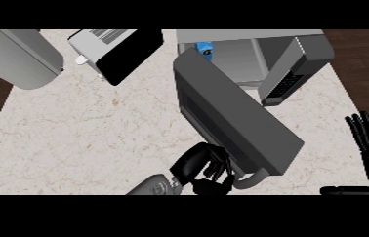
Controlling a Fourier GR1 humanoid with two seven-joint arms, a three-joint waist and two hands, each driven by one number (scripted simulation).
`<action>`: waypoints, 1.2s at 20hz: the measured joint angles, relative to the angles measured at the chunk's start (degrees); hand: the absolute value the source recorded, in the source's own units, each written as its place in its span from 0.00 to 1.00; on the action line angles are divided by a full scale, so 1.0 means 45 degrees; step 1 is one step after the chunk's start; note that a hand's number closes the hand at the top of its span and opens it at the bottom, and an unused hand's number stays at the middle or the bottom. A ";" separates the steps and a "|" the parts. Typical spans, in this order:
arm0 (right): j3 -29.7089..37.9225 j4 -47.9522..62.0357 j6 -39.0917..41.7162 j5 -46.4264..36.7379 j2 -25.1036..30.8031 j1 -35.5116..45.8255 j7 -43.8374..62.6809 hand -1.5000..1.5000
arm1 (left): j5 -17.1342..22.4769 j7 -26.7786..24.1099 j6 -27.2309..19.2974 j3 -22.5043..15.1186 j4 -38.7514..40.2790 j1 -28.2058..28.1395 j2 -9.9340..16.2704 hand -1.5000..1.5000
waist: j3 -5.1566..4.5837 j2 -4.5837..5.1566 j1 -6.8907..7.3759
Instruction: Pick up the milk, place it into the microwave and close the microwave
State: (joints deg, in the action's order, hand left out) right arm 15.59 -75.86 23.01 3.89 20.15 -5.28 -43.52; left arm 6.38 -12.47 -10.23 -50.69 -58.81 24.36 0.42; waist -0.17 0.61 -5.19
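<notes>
In the head view, you see a pale marbled bench (86, 124) filling most of the frame. The microwave (288, 60) stands at the bench's far right corner, its cavity open toward you. Inside, against the cavity's left wall near the front, you can make out a small blue piece of the milk (205, 49); the rest of it is hidden behind the door, so you cannot tell how it stands.

The microwave door (234, 116) hangs swung out over the bench, a broad dark grey slab running from the cavity's left side toward the near edge. At its near end a curved grey door handle (252, 180) shows.

Your left robot hand (205, 170) sits at the near edge of the bench, right at the door's lower end. Its black fingers are curled and pressed up against the door's edge just beside the handle; whether they wrap the handle itself you cannot tell.

Your right robot hand (358, 133) shows at the right edge of the view, over the bench's right edge, fingers straight and spread, resting clear of everything.

At the far edge left of the microwave stands a white toaster (108, 43) with a black side panel, and at the far left corner a large grey rounded appliance (29, 58).
</notes>
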 measured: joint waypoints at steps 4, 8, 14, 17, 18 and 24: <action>-0.0053 -0.0757 0.0056 0.0418 0.0292 0.0358 0.0248 0.00 | 0.0843 0.0169 -0.1549 -0.0766 0.0342 0.0608 -0.0008 1.00 | -0.0014 0.0049 -0.0369; -0.0190 -0.1382 0.0414 0.1011 0.0618 0.0530 0.0647 0.00 | 0.1631 0.0209 -0.2739 -0.1043 0.0584 0.1201 -0.0014 1.00 | -0.0033 0.0130 -0.0773; -0.0407 -0.2102 0.0858 0.1753 0.1125 0.0795 0.1337 0.00 | 0.2959 -0.0394 -0.4228 -0.0687 0.0394 0.1996 -0.0022 1.00 | -0.0072 0.0254 -0.1301; -0.0465 -0.2418 0.1028 0.2134 0.1337 0.1004 0.1674 0.00 | 0.3623 -0.1018 -0.4796 -0.0304 0.0293 0.2302 -0.0038 1.00 | -0.0096 0.0336 -0.1527; -0.0524 -0.2514 0.1083 0.2238 0.1368 0.1051 0.1780 0.00 | 0.3864 -0.1158 -0.4939 -0.0182 0.0282 0.2437 -0.0039 1.00 | -0.0099 0.0366 -0.1619; -0.0713 -0.2928 0.1464 0.2877 0.1753 0.1482 0.2456 0.00 | 0.5272 -0.1702 -0.5265 0.0502 0.0627 0.3392 -0.0065 1.00 | -0.0092 0.0570 -0.2075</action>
State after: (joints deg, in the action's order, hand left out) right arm 12.38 -89.03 29.60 16.84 28.04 1.39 -32.47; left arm 30.11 -20.13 -33.92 -48.43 -55.99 39.62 0.13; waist -0.58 3.18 -14.53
